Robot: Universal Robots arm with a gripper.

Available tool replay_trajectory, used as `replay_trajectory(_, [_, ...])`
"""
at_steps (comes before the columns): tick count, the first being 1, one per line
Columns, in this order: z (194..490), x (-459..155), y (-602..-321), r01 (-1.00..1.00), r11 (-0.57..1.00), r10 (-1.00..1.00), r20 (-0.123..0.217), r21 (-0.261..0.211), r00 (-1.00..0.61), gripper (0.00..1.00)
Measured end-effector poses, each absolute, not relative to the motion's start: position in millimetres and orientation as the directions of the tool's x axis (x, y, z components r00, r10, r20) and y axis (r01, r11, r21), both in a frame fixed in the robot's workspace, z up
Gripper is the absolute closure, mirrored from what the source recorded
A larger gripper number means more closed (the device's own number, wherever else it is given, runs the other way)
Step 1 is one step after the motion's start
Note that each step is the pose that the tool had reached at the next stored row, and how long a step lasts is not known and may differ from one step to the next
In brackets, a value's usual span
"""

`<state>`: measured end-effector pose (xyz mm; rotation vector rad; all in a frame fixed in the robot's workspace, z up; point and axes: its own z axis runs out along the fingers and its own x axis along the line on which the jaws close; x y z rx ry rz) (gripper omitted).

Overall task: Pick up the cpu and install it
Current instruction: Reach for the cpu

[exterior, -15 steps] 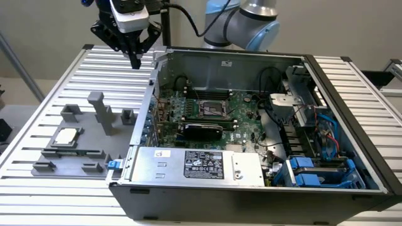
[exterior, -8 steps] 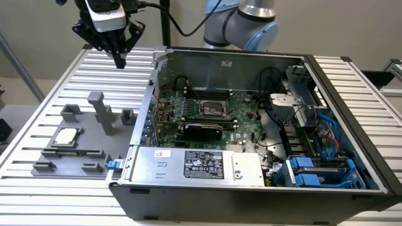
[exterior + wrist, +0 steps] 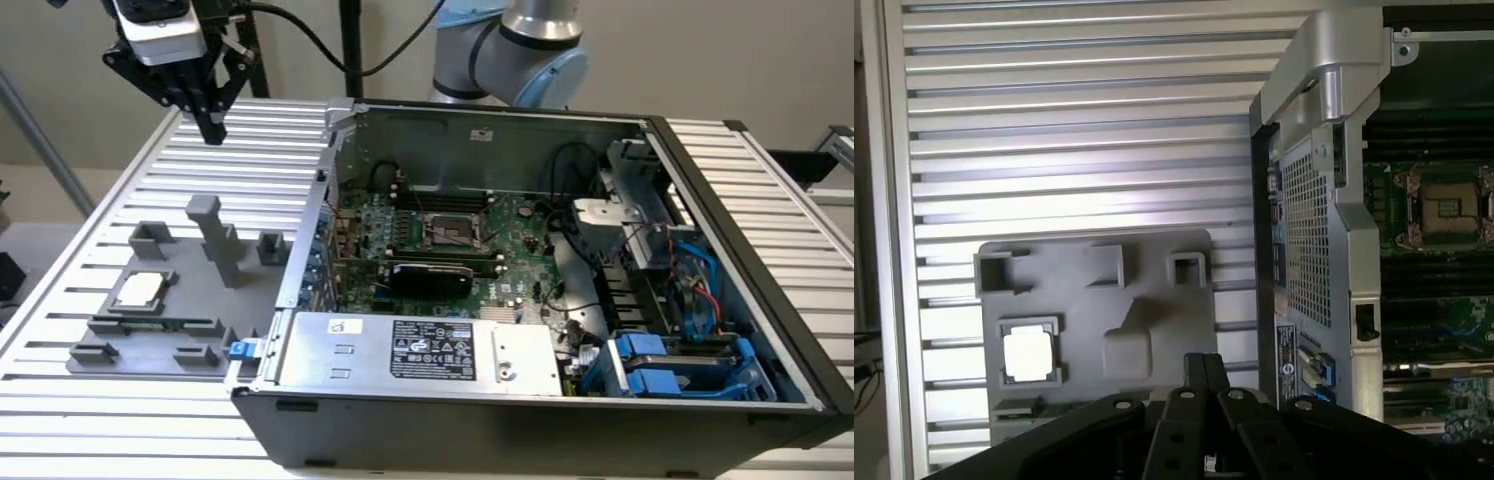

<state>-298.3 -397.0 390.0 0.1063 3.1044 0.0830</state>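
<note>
Above the ribbed metal table (image 3: 83, 240), clenched empty fingers (image 3: 211, 112) hang apart from the cpu (image 3: 140, 290).

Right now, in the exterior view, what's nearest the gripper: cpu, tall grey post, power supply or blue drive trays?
From the gripper:
1. Tall grey post, on the fixture below it.
2. Cpu, seated in the fixture.
3. Power supply, at the case front.
4. Blue drive trays, exterior view's right.
</note>
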Motion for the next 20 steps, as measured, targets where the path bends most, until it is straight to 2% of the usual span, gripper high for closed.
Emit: replay_trajectory(20, [382,-390,-398,0.067,0.998,0.068,-0.035,0.017,-0.997,0.89])
